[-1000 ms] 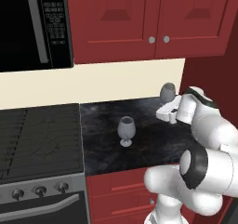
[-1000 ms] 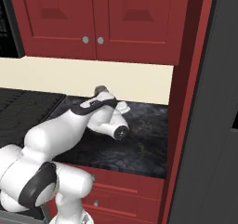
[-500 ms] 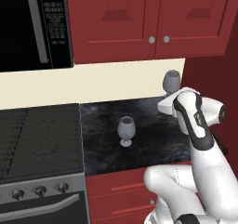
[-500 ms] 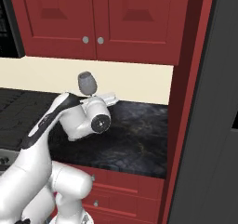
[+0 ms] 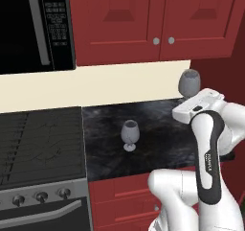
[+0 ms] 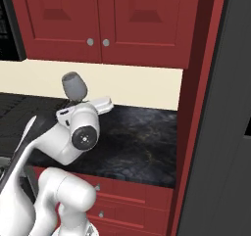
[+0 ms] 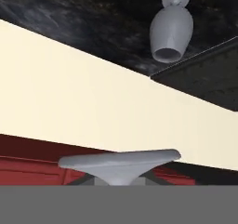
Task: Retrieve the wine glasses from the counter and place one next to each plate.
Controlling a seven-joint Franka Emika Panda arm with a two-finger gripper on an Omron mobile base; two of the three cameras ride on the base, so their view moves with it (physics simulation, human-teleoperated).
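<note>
One grey wine glass (image 5: pixel 189 83) hangs upright in the air over the right part of the black counter (image 5: pixel 158 124), in front of the cream wall. My gripper (image 5: pixel 190 100) is shut on its stem, just under the bowl. From the right, the same held glass (image 6: pixel 74 85) rises above my hand. Its round foot (image 7: pixel 120 162) spreads across the bottom of the hand view. A second wine glass (image 5: pixel 129 134) stands free on the counter to the left, also seen as the upside-down glass (image 7: pixel 171 28) in the hand view. The plates are out of view.
A stove (image 5: pixel 38 148) adjoins the counter on the left, under a black microwave (image 5: pixel 33 24). Red upper cabinets (image 5: pixel 158 19) hang above the wall strip. A tall red panel and dark unit (image 6: pixel 220 107) close off the counter's right end.
The arm has lifted the held glass off the counter and up in front of the wall, and the hand has turned. The other glass stayed in place.
</note>
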